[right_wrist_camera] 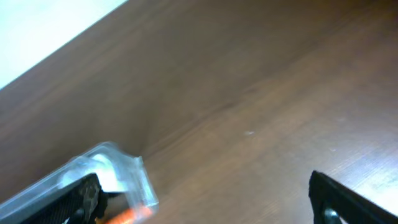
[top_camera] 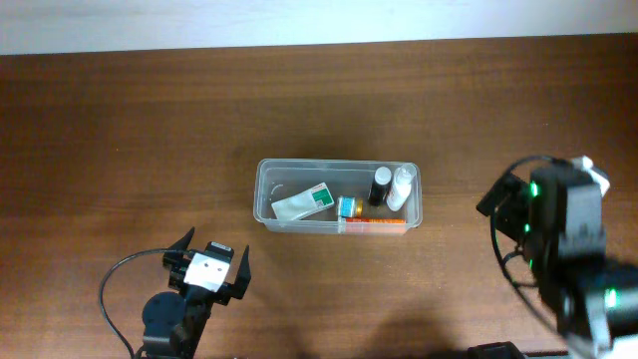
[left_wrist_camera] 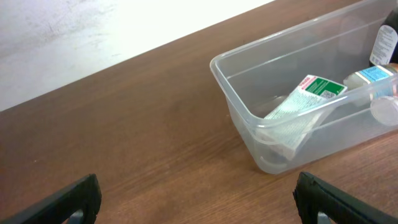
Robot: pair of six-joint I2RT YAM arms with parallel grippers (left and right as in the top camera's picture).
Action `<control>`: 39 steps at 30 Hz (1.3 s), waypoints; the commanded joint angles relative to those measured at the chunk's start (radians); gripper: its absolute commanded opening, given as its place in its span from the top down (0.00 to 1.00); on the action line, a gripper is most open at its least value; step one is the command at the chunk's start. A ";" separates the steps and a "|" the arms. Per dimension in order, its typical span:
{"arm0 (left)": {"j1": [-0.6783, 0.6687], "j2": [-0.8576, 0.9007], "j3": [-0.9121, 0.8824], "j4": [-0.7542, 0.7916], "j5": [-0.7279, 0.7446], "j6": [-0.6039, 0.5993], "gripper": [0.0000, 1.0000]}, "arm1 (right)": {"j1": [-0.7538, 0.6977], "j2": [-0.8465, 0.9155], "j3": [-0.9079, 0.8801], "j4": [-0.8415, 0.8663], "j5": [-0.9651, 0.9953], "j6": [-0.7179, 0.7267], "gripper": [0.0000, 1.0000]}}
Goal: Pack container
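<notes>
The clear container (top_camera: 339,164) sits mid-table. Inside lie a white and green tube (top_camera: 304,201), a small blue-labelled bottle (top_camera: 347,206), a black bottle (top_camera: 380,185), a white bottle (top_camera: 401,185) and an orange item (top_camera: 374,224). My left gripper (top_camera: 211,257) is open and empty, in front and to the left of the container. The left wrist view shows its open jaws (left_wrist_camera: 199,202) over bare wood, with the container (left_wrist_camera: 231,84) and the tube (left_wrist_camera: 305,102) ahead. My right gripper (right_wrist_camera: 208,202) is open and empty, right of the container's corner (right_wrist_camera: 127,171).
The table is brown wood (top_camera: 130,130). A pale wall runs along its far edge (top_camera: 299,20). The right arm's body (top_camera: 568,249) stands at the right, and the left arm's base and cable (top_camera: 150,309) are at the front left.
</notes>
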State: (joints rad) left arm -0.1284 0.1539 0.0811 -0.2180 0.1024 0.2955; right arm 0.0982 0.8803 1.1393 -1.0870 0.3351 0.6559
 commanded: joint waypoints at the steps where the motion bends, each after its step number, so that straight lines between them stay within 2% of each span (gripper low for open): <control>1: 0.005 -0.010 -0.013 0.005 0.014 0.011 0.00 | 0.012 -0.205 -0.232 0.134 0.105 -0.026 0.02; 6: 0.005 -0.010 -0.013 0.005 0.014 0.011 0.00 | -0.021 -0.436 -0.497 0.332 -0.026 -0.246 0.02; 11: 0.005 -0.010 -0.013 0.005 0.014 0.011 0.00 | -0.131 -0.603 -0.673 0.379 -0.270 -0.437 0.02; 22: 0.005 -0.010 -0.013 0.005 0.014 0.011 0.00 | -0.180 -0.877 -0.884 0.377 -0.279 -0.431 0.02; 31: 0.005 -0.010 -0.013 0.005 0.014 0.011 0.00 | -0.180 -0.877 -0.978 0.380 -0.275 -0.431 0.02; 39: 0.005 -0.010 -0.013 0.005 0.014 0.011 0.00 | -0.180 -0.877 -0.978 0.377 -0.276 -0.431 0.02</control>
State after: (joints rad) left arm -0.1284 0.1532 0.0780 -0.2188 0.1020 0.2955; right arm -0.0753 0.0147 0.1692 -0.7105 0.0647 0.2317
